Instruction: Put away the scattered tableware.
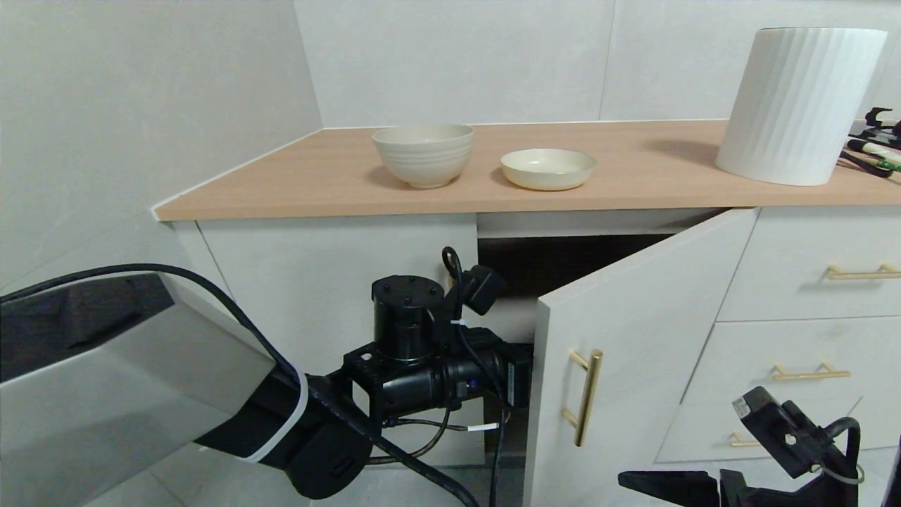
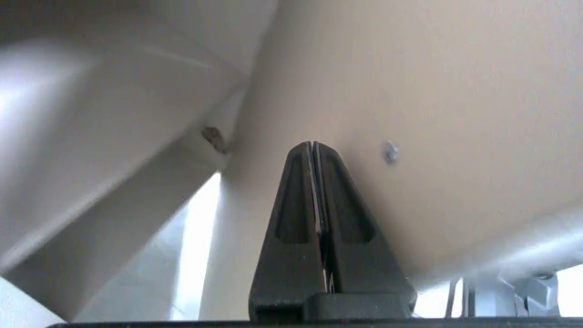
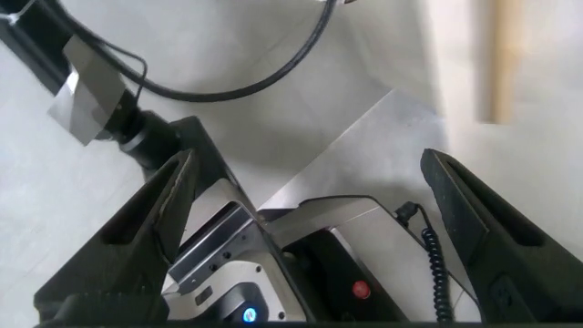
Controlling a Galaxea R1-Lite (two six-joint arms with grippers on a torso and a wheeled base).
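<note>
A deep cream bowl (image 1: 422, 153) and a shallow cream dish (image 1: 548, 169) stand side by side on the wooden countertop (image 1: 317, 183). Below them a white cabinet door (image 1: 633, 331) with a gold handle (image 1: 584, 398) hangs partly open. My left arm's wrist (image 1: 422, 352) is low at the door's free edge. My left gripper (image 2: 312, 150) is shut with nothing between its fingers, close to a pale flat panel (image 2: 437, 109). My right gripper (image 3: 310, 159) is open and empty, low at the front right (image 1: 665, 482), over the floor.
A tall white ribbed container (image 1: 799, 105) stands at the counter's right, with small tools (image 1: 873, 151) beyond it. White drawers with gold handles (image 1: 862, 271) fill the right side. A tiled wall closes the counter's left and back.
</note>
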